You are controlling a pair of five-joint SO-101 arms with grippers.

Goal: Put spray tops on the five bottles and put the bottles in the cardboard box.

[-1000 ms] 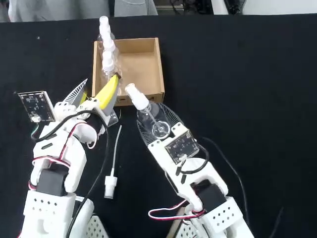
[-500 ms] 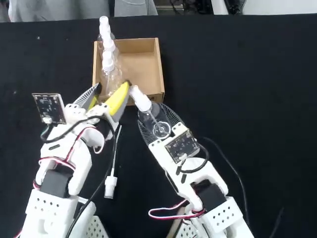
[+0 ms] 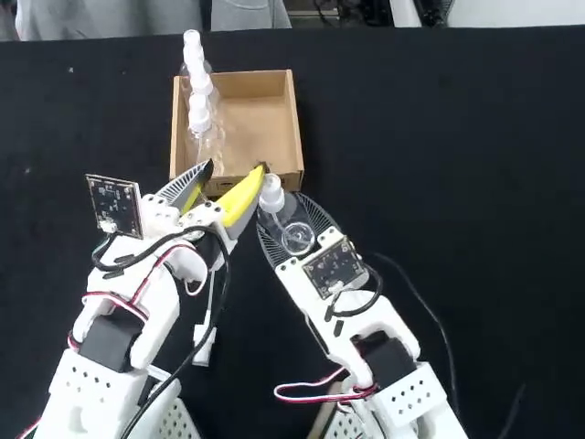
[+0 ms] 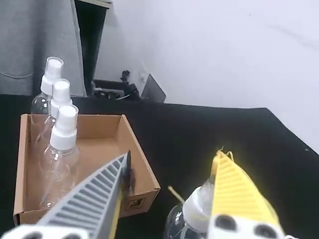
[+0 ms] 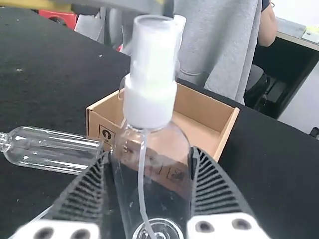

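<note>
A clear bottle [image 5: 149, 172] is grasped by the right gripper [image 5: 149, 154], with the ribbed jaws clenched on its body from both sides. The bottle is pointed out past the jaw tips. A white spray top [image 5: 149, 84] is seated on its neck, and the dip tube can be seen running down inside.

The left gripper [image 4: 172, 157] is held released, its grey and yellow jaws spread wide with nothing grasped. The held bottle's spray top is found just outside them, close by the outer side of the yellow jaw and well apart from the grey one (whether it actually touches the yellow jaw cannot be told).

Just beyond both sets of jaw tips, the cardboard box [image 3: 294, 119] is set on the black table [image 3: 439, 137]. Three capped bottles [image 4: 60, 144] are stood upright in a row inside it, along the wall on the grey jaw's side.

A topless bottle [image 5: 50, 148] is laid on its side on the table, off to one side of the right gripper's jaws and near the box's front wall. A loose spray top [image 3: 205, 337] is seen on the table well behind the left jaws — alongside that arm and partly covered by it, with its thin tube stretched toward the jaws.
</note>
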